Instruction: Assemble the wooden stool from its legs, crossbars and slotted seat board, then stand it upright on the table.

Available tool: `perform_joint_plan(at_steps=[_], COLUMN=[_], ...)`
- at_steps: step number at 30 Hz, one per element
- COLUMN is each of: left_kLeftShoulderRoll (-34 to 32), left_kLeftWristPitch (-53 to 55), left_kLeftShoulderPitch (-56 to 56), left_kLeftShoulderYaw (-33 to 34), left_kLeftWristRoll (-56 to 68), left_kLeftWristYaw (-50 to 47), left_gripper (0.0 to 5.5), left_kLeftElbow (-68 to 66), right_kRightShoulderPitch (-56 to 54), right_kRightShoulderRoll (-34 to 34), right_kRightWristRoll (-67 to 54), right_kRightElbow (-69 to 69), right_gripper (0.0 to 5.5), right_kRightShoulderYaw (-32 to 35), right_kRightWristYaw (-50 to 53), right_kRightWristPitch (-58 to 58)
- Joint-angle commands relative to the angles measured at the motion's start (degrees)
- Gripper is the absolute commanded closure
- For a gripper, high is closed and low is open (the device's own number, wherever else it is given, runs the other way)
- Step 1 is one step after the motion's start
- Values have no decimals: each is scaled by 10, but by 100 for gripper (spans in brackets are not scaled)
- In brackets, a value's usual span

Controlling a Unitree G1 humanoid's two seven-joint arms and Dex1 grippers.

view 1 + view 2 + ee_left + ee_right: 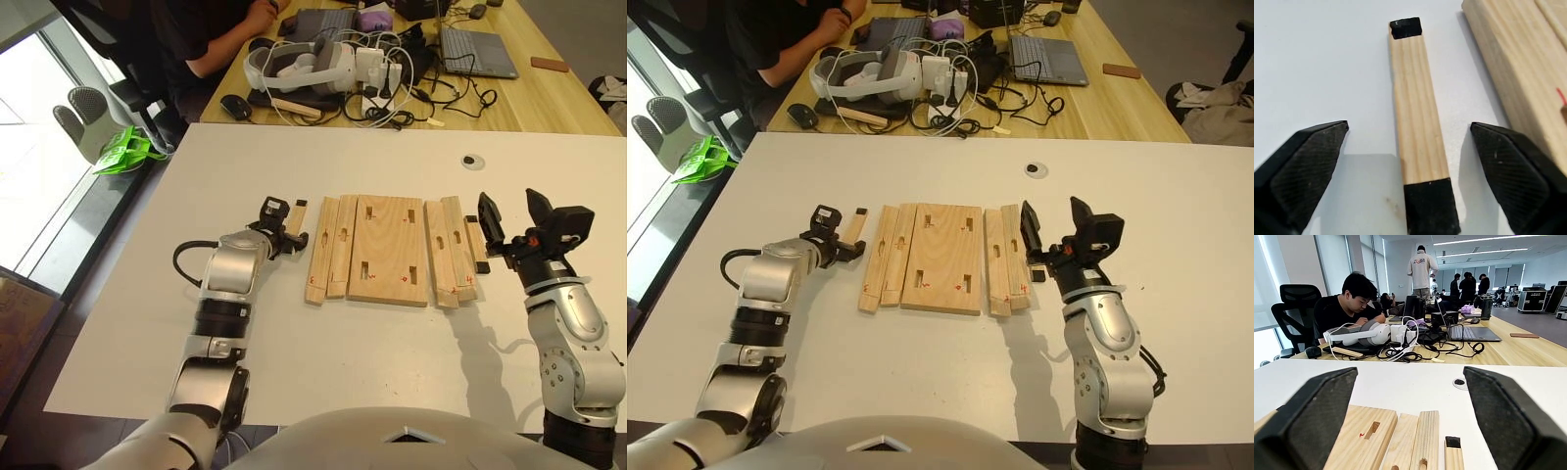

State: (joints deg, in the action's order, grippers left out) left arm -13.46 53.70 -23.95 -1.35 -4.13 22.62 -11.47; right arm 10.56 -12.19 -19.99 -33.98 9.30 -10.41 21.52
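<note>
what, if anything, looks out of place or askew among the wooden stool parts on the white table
Nothing stands out. The seat board lies flat in the middle, with the left legs and right legs close alongside it. The left crossbar and right crossbar lie just outside them. Nothing looks broken or tipped.

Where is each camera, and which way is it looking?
Left eye view: on the head, looking down at the seat board; left arm and right arm show.
Right eye view: beside it; shares that scene.
Left wrist view: left wrist, looking down at a crossbar past the open left pincer.
Right wrist view: right wrist, looking across the table past the open right pincer.
</note>
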Motion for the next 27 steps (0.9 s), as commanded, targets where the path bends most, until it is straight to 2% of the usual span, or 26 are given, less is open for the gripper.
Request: perform_joint_plan(at_steps=[1,5,14,22,27], left_kLeftShoulderRoll=[-3,-4,-14,-22,-33], left_kLeftWristPitch=[30,29,-3,-7,-46], left_kLeftShoulderPitch=[-14,-39,-87,-85,-65], left_kLeftShoulderYaw=[-31,-45,-57,-68,-66], left_kLeftWristRoll=[15,27,20,21,2], left_kLeftWristYaw=[29,45,44,57,16], left_gripper=[134,208,319,419,420], left_kLeftElbow=[-78,-145,-272,-274,-202], right_kRightShoulderPitch=[-4,1,-3,-14,-32], right_kRightShoulderRoll=[3,6,16,23,25], right_kRightWristRoll=[-2,-2,-3,-5,-11], right_kRightElbow=[-12,-20,-27,-31,-32], right_gripper=[146,146,146,146,146], right_kRightShoulderYaw=[-1,0,-3,-4,-10], right_kRightWristYaw=[7,15,31,41,43], right_kRightWristPitch=[7,8,8,12,26])
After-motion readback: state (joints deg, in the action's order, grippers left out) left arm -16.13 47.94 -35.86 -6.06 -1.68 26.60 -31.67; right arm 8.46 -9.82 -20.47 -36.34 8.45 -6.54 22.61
